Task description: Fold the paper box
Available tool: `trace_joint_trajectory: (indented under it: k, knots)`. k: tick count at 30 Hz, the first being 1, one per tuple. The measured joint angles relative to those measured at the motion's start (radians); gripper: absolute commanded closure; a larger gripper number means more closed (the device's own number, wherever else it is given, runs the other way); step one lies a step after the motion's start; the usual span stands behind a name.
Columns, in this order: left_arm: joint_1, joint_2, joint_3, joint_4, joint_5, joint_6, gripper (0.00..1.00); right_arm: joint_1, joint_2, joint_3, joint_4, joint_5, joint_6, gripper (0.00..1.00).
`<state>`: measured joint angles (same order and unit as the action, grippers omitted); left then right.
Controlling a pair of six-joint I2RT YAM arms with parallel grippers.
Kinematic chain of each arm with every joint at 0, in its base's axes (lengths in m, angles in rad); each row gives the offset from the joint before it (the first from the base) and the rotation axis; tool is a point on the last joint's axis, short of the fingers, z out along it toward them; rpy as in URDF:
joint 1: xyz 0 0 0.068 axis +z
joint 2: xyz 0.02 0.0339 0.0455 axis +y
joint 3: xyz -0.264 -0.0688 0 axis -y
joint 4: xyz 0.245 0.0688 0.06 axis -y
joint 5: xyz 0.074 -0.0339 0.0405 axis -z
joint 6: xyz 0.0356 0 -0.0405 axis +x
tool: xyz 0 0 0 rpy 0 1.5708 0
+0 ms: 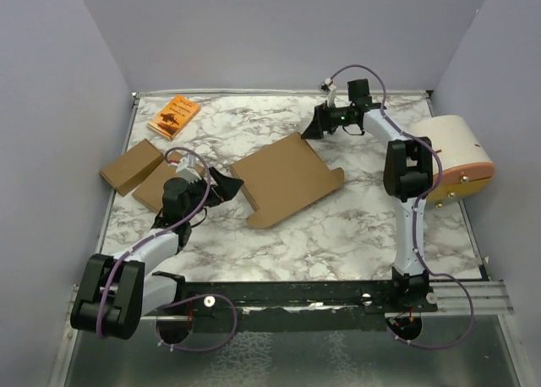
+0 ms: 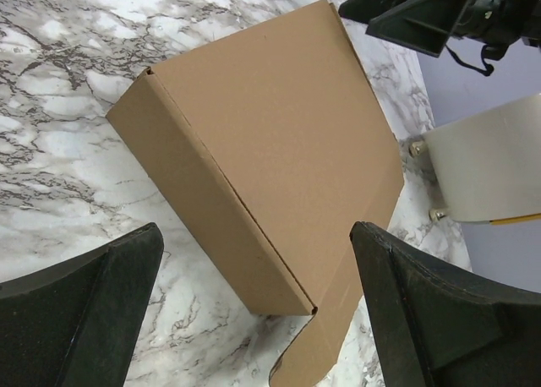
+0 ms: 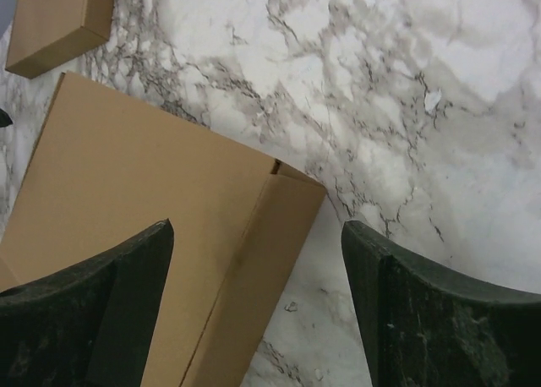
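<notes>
The paper box (image 1: 287,180) is plain brown cardboard and lies mid-table, folded into a flat shape with one long side wall turned down and a rounded flap sticking out at its right corner. My left gripper (image 1: 230,185) is open and empty just off its left edge; in the left wrist view (image 2: 258,307) the box (image 2: 279,142) lies ahead between the fingers. My right gripper (image 1: 310,128) is open and empty at the box's far corner; in the right wrist view (image 3: 258,311) that corner (image 3: 144,235) sits ahead between the fingers.
Two smaller folded brown boxes (image 1: 131,166) (image 1: 159,187) lie at the left, one also in the right wrist view (image 3: 55,19). A small orange book (image 1: 174,116) is at the back left. A cream cylinder (image 1: 456,155) stands at the right edge.
</notes>
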<state>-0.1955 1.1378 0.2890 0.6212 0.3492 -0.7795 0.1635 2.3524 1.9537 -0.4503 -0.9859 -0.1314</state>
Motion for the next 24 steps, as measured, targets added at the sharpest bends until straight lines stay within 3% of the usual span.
trace_joint_trajectory:
  k: [5, 11, 16, 24]
  knots:
    - [0.000, 0.047, 0.001, 0.019, 0.015, -0.016, 0.03, 0.001, 0.061, 0.029, -0.035, 0.010, 0.047, 0.31]
    - [0.000, 0.104, 0.003, 0.032, 0.032, -0.035, 0.04, 0.001, 0.088, 0.044, -0.049, 0.015, 0.110, 0.58]
    - [0.000, 0.155, 0.014, 0.060, 0.044, -0.060, 0.03, 0.005, 0.091, 0.044, -0.053, 0.006, 0.153, 0.74]
    - [-0.001, 0.219, 0.014, 0.121, 0.051, -0.112, 0.01, -0.002, 0.091, 0.037, -0.043, -0.006, 0.199, 0.80]
